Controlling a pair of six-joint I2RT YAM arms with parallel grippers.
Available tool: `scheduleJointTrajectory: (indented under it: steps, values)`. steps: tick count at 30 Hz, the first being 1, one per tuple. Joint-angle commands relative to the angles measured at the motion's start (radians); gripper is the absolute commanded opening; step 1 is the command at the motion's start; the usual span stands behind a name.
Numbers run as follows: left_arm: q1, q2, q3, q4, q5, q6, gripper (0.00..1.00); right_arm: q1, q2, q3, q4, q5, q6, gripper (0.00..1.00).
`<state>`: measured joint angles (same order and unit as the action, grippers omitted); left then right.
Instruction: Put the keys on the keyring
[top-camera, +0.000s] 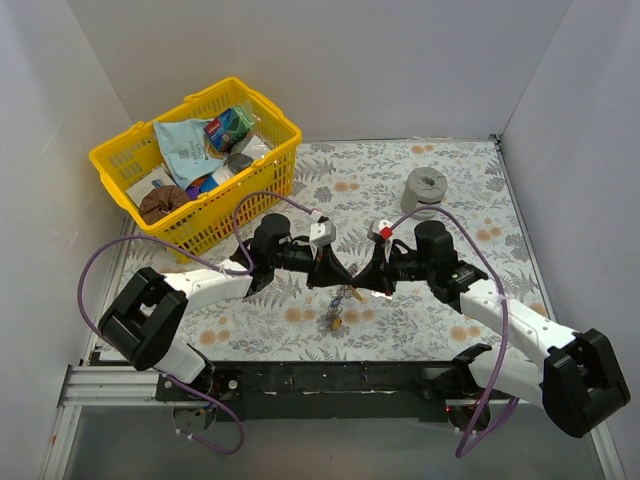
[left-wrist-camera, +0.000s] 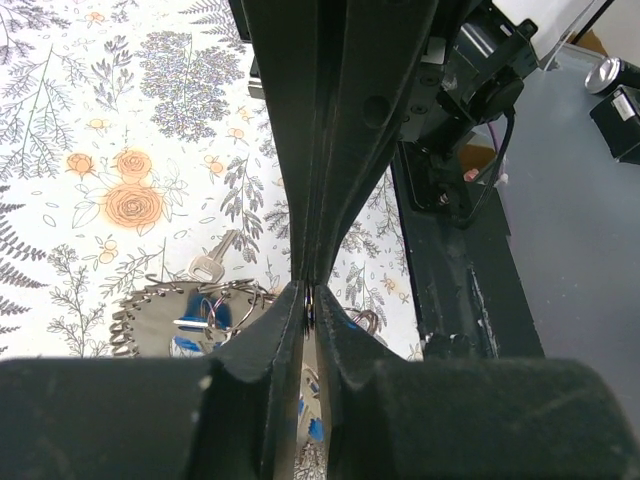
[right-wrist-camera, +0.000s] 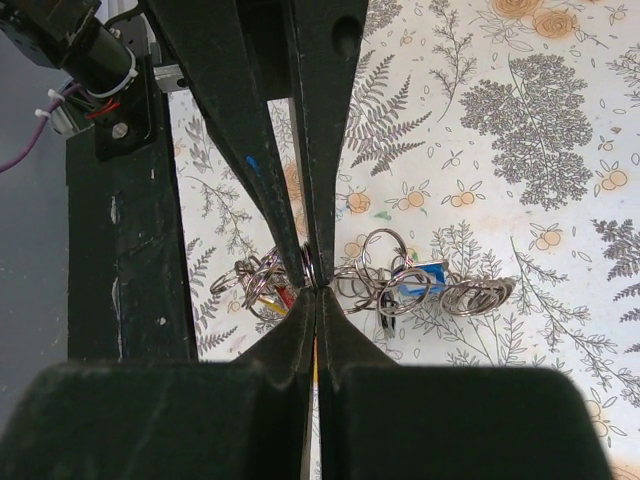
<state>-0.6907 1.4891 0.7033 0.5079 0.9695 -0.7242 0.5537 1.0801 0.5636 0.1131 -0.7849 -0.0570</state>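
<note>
One broad desk (top-camera: 450, 310) covered in a fern-and-flower print carries everything. At its far left corner stands a yellow plastic mesh basket (top-camera: 240, 195) filled with packets. Two black-and-white arms reach in from the near edge, the left arm (top-camera: 215, 285) and the right arm (top-camera: 500, 305), and meet tip to tip over the middle of the desk. A grey cylindrical roll (top-camera: 425, 190) stands upright toward the far right, well apart from them.

Just below the left hand (left-wrist-camera: 308, 296) is the shiny silver keyring with a jagged gear-like rim (left-wrist-camera: 160, 318). A plain silver key (left-wrist-camera: 210, 264) shows at its far edge. The left hand is slightly open around a thin silver wire loop (left-wrist-camera: 309, 300).

The right hand (right-wrist-camera: 312, 280) is pressed together on a thin silver ring (right-wrist-camera: 309, 262); I cannot tell whether it is that same loop. Beneath it lies a tangle of small split rings (right-wrist-camera: 480, 295) holding a blue-headed key (right-wrist-camera: 420, 277) and, on the other side of the fingers, yellow and red key heads (right-wrist-camera: 275, 298).
</note>
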Motion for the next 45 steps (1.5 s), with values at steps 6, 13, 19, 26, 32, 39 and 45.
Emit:
scheduleJointTrajectory:
  steps: [6,13,19,26,32,39,45]
  values:
    - [-0.020,-0.029,0.094,-0.190,0.001,0.173,0.25,0.005,-0.016,0.076,-0.193,0.055,-0.127,0.01]
    - [-0.020,0.003,0.142,-0.290,0.012,0.241,0.32,0.005,-0.039,0.082,-0.279,0.105,-0.161,0.01]
    - [-0.036,0.046,0.206,-0.376,0.023,0.302,0.31,0.005,-0.037,0.114,-0.342,0.128,-0.199,0.01]
    - [-0.076,0.103,0.254,-0.457,-0.011,0.359,0.30,0.005,-0.042,0.114,-0.342,0.122,-0.199,0.01]
    - [-0.093,0.122,0.272,-0.482,-0.020,0.371,0.27,0.005,-0.045,0.111,-0.332,0.124,-0.198,0.01]
    - [-0.096,0.128,0.282,-0.493,-0.037,0.379,0.03,0.005,-0.043,0.108,-0.325,0.118,-0.193,0.01]
    - [-0.096,0.129,0.269,-0.473,-0.041,0.345,0.00,0.005,-0.046,0.099,-0.314,0.118,-0.179,0.03]
